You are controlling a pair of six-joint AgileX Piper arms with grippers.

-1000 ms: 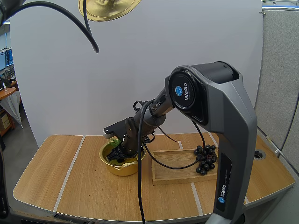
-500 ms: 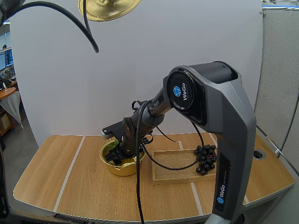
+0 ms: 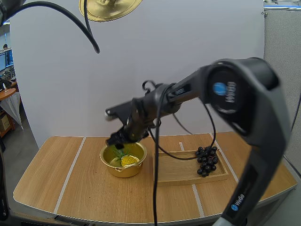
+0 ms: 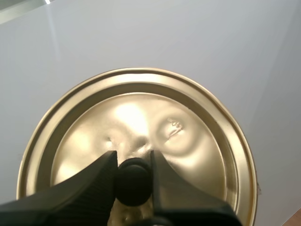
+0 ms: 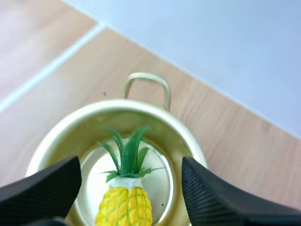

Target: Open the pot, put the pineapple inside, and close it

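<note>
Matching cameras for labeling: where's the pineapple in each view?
High view: pineapple in the pot, below the right gripper, beside the wooden tray.
Right wrist view: pineapple in the pot, leaves toward its handle, between open fingers.
Left wrist view: the lid, left gripper shut on it.
Shared landmark: the pot.

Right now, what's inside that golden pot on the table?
A pineapple lies in the open pot, its yellow body and green leaves showing. The pot floor directly under it is covered, so anything beneath the fruit cannot be seen.
</note>
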